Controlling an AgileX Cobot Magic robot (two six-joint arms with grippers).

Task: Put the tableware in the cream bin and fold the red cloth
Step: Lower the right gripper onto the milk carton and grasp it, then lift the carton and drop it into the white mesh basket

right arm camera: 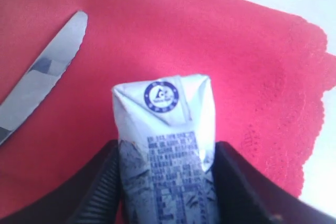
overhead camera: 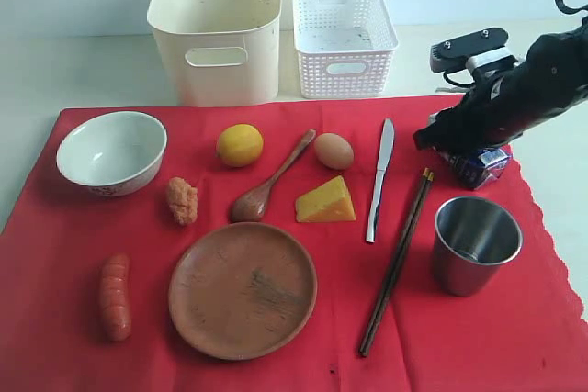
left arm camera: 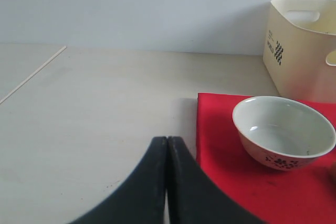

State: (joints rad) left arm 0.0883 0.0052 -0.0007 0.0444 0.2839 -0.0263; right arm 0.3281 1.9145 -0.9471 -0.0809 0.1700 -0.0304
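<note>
Six pieces lie on the red cloth (overhead camera: 73, 337) before the cream bin (overhead camera: 216, 29): bowl (overhead camera: 110, 151), plate (overhead camera: 243, 289), spoon (overhead camera: 269, 179), knife (overhead camera: 379, 179), chopsticks (overhead camera: 397, 261), cup (overhead camera: 475, 242). In the left wrist view, the left gripper (left arm camera: 167, 153) has its jaws together over the bare table (left arm camera: 94, 103), near the bowl. In the right wrist view, the right gripper (right arm camera: 167, 148) clamps a milk carton (right arm camera: 163, 108).

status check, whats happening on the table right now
Left gripper shut near white bowl. Right gripper clamped on milk carton. Tableware all on red cloth, cream bin empty. Food scattered among it.
</note>
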